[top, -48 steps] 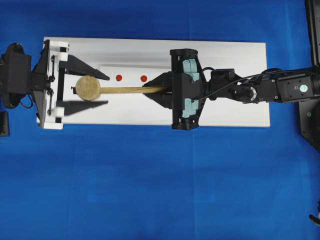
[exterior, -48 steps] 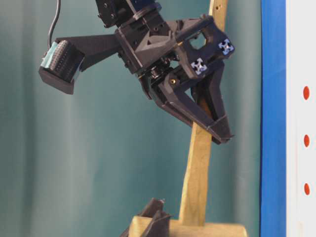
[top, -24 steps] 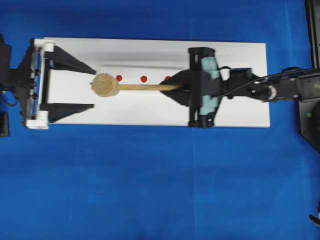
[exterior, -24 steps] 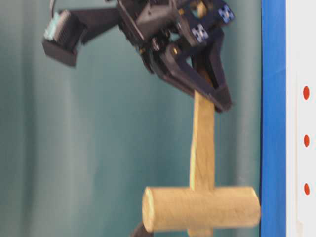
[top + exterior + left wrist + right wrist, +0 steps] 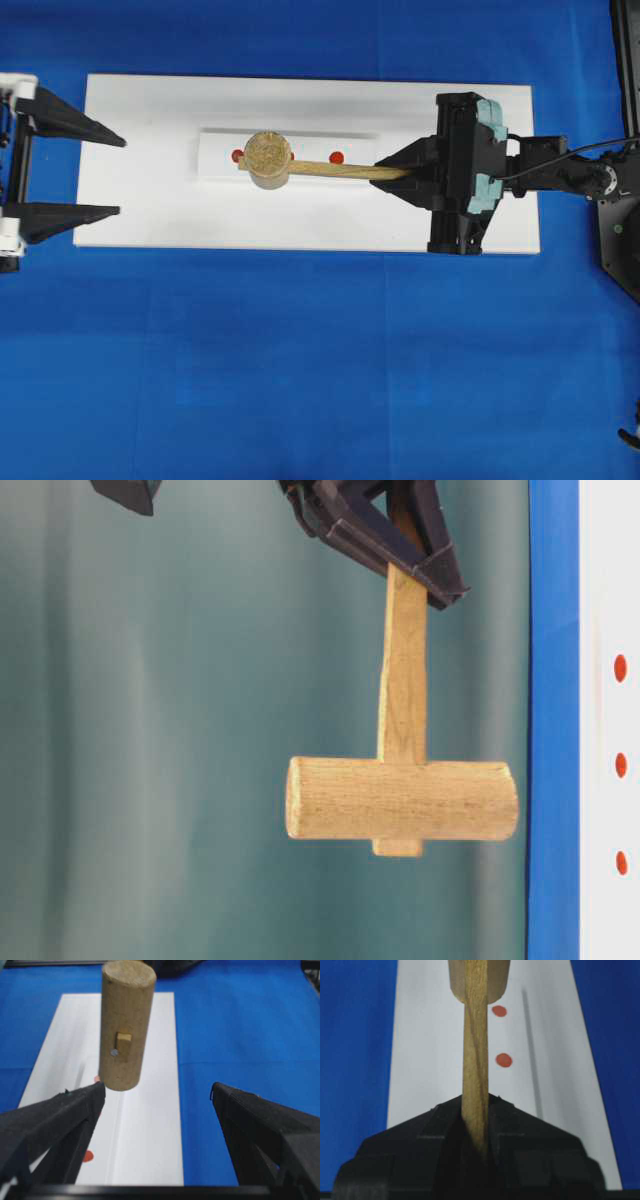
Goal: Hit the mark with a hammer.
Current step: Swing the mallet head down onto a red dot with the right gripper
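My right gripper (image 5: 398, 172) (image 5: 477, 1102) is shut on the slim handle of the wooden hammer (image 5: 267, 160) (image 5: 400, 800). The hammer's thick head hangs above the white block (image 5: 215, 170), apart from its surface in the table-level view. In the overhead view the head covers part of the mark. The mark (image 5: 499, 1010) (image 5: 621, 765) shows as a small red dot just right of the handle in the right wrist view. My left gripper (image 5: 120, 177) (image 5: 157, 1091) stands wide open at the board's left edge, holding nothing, with the hammer head (image 5: 125, 1025) ahead of it.
The block lies on a white board (image 5: 150, 110) on blue cloth (image 5: 300, 350). Outer red dots (image 5: 336, 157) (image 5: 87, 1156) flank the mark. A black stand (image 5: 622, 240) sits at the right edge.
The right gripper drew the hammer rightward, moving the head from between the left jaws to over the dots. The left gripper opened wider and pulled back to the left.
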You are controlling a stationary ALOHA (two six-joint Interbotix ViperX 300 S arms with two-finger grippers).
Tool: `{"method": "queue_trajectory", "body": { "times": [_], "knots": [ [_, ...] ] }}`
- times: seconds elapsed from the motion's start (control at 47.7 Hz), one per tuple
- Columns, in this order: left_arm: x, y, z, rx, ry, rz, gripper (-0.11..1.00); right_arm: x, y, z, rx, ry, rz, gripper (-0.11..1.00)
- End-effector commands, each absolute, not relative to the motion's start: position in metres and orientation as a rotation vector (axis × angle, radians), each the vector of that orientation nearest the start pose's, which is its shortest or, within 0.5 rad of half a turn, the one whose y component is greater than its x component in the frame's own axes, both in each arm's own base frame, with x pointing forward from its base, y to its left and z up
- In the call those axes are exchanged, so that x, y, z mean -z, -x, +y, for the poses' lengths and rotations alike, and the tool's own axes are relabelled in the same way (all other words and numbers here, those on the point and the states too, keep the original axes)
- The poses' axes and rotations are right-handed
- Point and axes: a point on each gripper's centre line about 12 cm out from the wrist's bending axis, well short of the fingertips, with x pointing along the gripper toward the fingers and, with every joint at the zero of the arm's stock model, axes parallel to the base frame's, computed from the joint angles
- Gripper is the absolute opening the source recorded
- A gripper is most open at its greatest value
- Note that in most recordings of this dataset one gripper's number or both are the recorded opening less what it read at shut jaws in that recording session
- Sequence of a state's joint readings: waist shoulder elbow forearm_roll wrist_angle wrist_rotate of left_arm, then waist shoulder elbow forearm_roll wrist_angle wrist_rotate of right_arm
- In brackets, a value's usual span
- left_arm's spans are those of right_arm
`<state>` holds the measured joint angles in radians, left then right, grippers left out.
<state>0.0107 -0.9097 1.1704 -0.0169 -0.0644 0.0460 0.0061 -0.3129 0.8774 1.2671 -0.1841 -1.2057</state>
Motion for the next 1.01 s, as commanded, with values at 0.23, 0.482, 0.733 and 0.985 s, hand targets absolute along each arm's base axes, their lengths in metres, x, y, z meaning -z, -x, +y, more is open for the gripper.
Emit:
{"method": "queue_trajectory", "body": {
  "times": [0.23,0.482,0.733,0.985],
  "knots": [
    [-0.259,-0.204,0.003,-0.012,-0.025,0.197,0.91,-0.226,-0.33,-0.032,0.233,-0.018,0.464,0.01],
    [-0.257,-0.204,0.003,-0.011,-0.023,0.2,0.91,-0.226,-0.336,-0.056,0.275,-0.048,0.475,0.01],
    [-0.257,-0.204,0.003,-0.014,-0.025,0.2,0.91,-0.226,-0.339,-0.057,0.257,-0.06,0.485,0.01],
    [-0.258,-0.204,0.004,-0.018,-0.023,0.198,0.91,-0.227,-0.358,-0.058,0.243,-0.063,0.487,0.01]
  ]
}}
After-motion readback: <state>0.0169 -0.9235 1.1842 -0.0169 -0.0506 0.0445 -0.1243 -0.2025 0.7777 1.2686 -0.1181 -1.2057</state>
